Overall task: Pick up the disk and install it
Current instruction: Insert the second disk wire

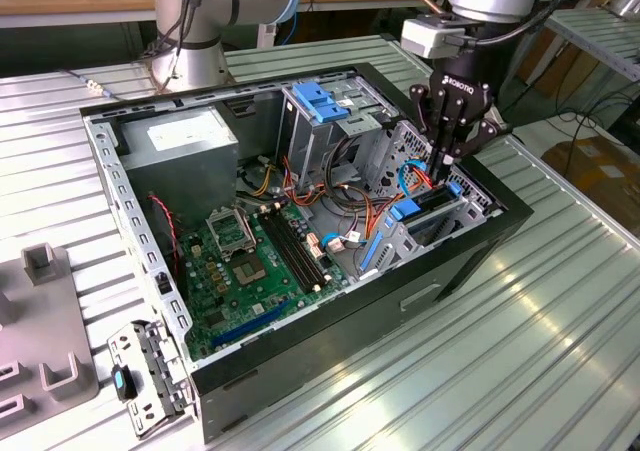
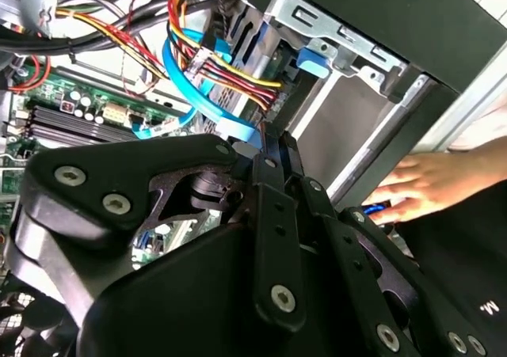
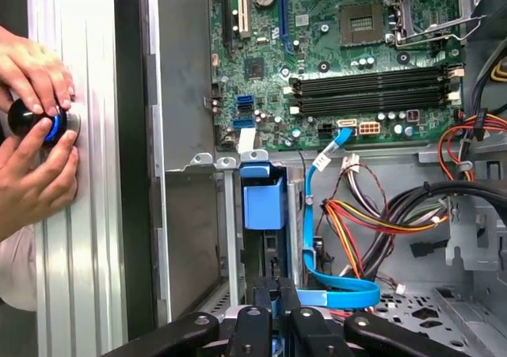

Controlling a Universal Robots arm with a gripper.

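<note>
1. The gripper (image 1: 447, 161) hangs over the open computer case (image 1: 250, 366), at the corner on the exterior view's right, above a drive bay.
2. Its fingers (image 1: 443, 131) point straight down and sit close together, at the upper edge of the disk (image 1: 438, 199).
3. The disk stands on edge, partly sunk in the bay between metal walls, its blue rail (image 1: 405, 210) showing beside it.
4. In the first wrist view the blue rail (image 3: 262, 199) lies just past the fingertips (image 3: 252, 325), with a light blue cable (image 3: 339, 294) curling next to it.
5. The motherboard (image 1: 250, 266) lies on the case floor.
6. In the first wrist view, 2 hands (image 3: 32, 147) hold a round black and blue object (image 3: 43, 123) on the table (image 3: 79, 214) beside the case.
</note>
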